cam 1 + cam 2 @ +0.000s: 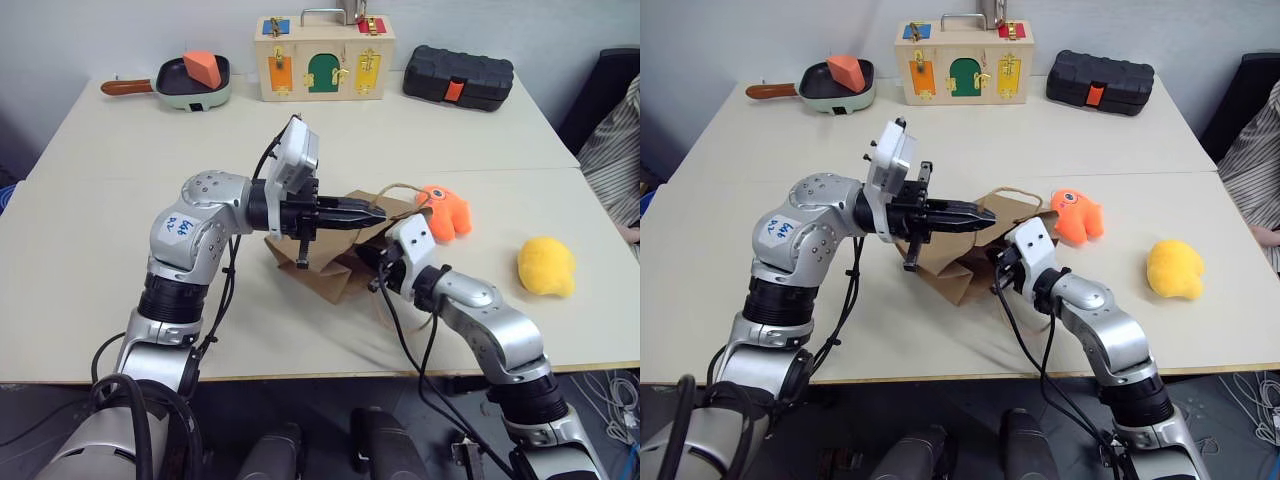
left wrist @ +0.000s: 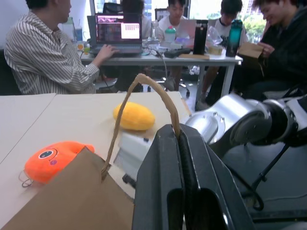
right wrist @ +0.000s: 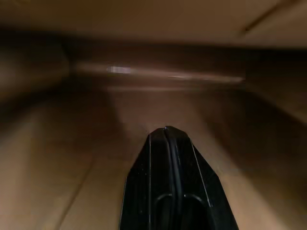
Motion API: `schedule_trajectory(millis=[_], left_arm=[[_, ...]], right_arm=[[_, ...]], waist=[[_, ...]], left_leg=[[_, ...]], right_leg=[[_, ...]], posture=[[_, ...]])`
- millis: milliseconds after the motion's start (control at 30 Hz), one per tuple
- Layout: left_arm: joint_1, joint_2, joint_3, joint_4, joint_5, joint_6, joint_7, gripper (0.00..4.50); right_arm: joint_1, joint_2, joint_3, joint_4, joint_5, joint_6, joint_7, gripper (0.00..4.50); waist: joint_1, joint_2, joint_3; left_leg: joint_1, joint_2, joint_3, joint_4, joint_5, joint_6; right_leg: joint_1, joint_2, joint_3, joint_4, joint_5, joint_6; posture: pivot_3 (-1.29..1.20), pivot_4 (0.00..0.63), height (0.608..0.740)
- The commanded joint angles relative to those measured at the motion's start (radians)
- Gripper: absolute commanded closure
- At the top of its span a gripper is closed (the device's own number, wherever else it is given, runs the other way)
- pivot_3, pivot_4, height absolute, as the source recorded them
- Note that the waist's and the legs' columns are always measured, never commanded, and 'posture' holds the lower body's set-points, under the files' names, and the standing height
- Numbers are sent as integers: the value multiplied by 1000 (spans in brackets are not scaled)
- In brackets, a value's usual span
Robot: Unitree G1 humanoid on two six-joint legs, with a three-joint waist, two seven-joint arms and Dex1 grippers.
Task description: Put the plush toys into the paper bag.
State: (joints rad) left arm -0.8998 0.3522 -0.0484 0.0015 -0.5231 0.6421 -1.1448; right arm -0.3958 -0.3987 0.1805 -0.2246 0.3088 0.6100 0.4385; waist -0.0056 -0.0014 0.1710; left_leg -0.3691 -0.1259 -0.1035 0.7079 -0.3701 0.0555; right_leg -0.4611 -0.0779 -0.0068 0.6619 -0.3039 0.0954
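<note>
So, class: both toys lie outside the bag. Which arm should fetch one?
Probably the right. The left gripper is shut on the paper bag's twine handle, holding it up. The orange toy and yellow toy lie on the right gripper's side.

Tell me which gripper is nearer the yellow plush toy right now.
Right. The right gripper, shut, is poked into the paper bag's mouth, across bare table from the yellow plush toy. The left gripper, shut on the bag's twine handle, is farther away.

The right gripper's fingers [image 3: 165,143] are hidden inside the paper bag [image 1: 330,270].
</note>
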Motion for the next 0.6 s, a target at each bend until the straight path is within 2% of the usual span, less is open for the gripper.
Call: schedule_trajectory(millis=[33, 300, 433, 500, 600], left_arm=[[-33, -9, 43, -55, -73, 41, 37, 4500], [-62, -21, 69, -34, -122, 76, 102, 4500], [-52, -24, 49, -46, -128, 67, 94, 4500], [-45, -18, 33, -49, -122, 53, 76, 4500], [-17, -19, 10, -65, -112, 32, 65, 4500]], right_arm=[[-23, -22, 39, -5, -59, -36, 31, 4485], [-69, -116, 138, 67, -208, -120, 145, 4485], [-154, -179, 245, 125, -335, -219, 243, 4485], [-196, -180, 267, 155, -361, -247, 281, 4485], [-274, -113, 237, 214, -319, -225, 317, 4485]], waist=[[0, 0, 0], [1, 0, 0], [0, 0, 0], [-2, 0, 0], [-6, 0, 0]], left_leg=[[0, 0, 0, 0, 0, 0], [0, 0, 0, 1, 0, 0], [0, 0, 0, 1, 0, 0], [0, 0, 1, 1, 0, 0], [0, 0, 1, 1, 0, 0]], right_leg=[[0, 0, 0, 0, 0, 0], [0, 0, 0, 0, 0, 0], [0, 0, 0, -1, 0, 0], [0, 0, 0, -1, 0, 0], [0, 0, 0, -1, 0, 0]], posture=[[0, 150, 740], [0, 150, 740], [0, 150, 740], [0, 150, 740], [0, 150, 740]])
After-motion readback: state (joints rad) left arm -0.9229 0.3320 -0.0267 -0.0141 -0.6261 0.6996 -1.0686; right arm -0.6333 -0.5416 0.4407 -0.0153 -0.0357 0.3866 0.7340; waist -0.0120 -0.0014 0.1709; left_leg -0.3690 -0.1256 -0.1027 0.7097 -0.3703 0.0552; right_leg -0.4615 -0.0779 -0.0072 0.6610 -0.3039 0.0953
